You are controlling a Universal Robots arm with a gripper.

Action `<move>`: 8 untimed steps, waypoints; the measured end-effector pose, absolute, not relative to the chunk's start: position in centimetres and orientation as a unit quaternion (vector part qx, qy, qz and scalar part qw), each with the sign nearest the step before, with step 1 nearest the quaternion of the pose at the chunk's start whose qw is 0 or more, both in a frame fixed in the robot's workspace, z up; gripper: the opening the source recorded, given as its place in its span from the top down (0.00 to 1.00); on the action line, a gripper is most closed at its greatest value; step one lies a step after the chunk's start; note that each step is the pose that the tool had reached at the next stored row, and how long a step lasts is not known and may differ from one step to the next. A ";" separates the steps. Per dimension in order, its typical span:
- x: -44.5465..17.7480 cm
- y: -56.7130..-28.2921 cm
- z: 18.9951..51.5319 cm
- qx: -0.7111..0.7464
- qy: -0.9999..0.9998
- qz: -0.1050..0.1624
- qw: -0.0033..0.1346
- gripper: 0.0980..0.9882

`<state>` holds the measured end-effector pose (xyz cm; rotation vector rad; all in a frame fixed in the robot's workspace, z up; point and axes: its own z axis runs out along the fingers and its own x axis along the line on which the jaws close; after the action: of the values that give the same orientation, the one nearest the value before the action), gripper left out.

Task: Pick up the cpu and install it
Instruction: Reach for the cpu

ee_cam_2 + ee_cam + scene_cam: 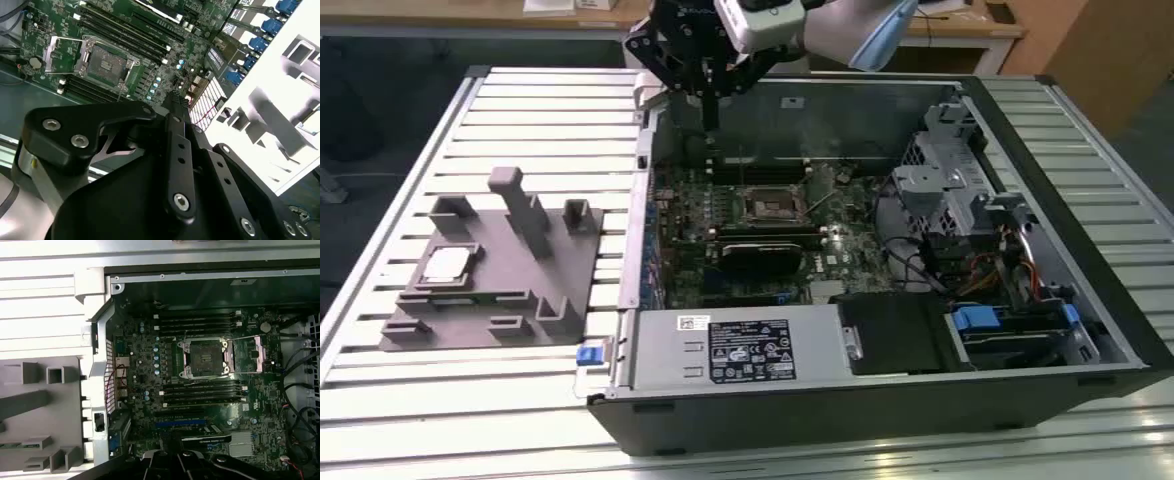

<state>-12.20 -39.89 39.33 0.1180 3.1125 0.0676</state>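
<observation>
Clerk: At the tool itself: gripper (710, 118), pressed together, holding nothing, hanging above the open case (854, 420).
Checker: Next out?
Clerk: Beneath it, near: socket (205, 357), load plate (260, 352) swung aside, no chip seated; both wrist views list this plainly.
Checker: Farthest?
Clerk: Well apart from the gripper, outside the case: cpu (447, 265), flat on the grey fixture (507, 290); exterior view supplies that.
Checker: Hazards?
Clerk: Likely a thin chip slipping, or clipping the case wall (640, 200) in transit.

even light in the exterior view; computer case (854, 415) shadowed inside; fixture block (272, 117) glares white in the second wrist view.
</observation>
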 end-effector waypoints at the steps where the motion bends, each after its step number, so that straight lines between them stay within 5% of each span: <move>1: -12.2 -39.9 39.3 0.038 0.999 0.022 0.013 0.99; 8: -12.3 -39.9 39.3 0.038 0.999 0.022 0.013 0.99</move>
<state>-12.29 -39.89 39.33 0.1181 3.1125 0.0676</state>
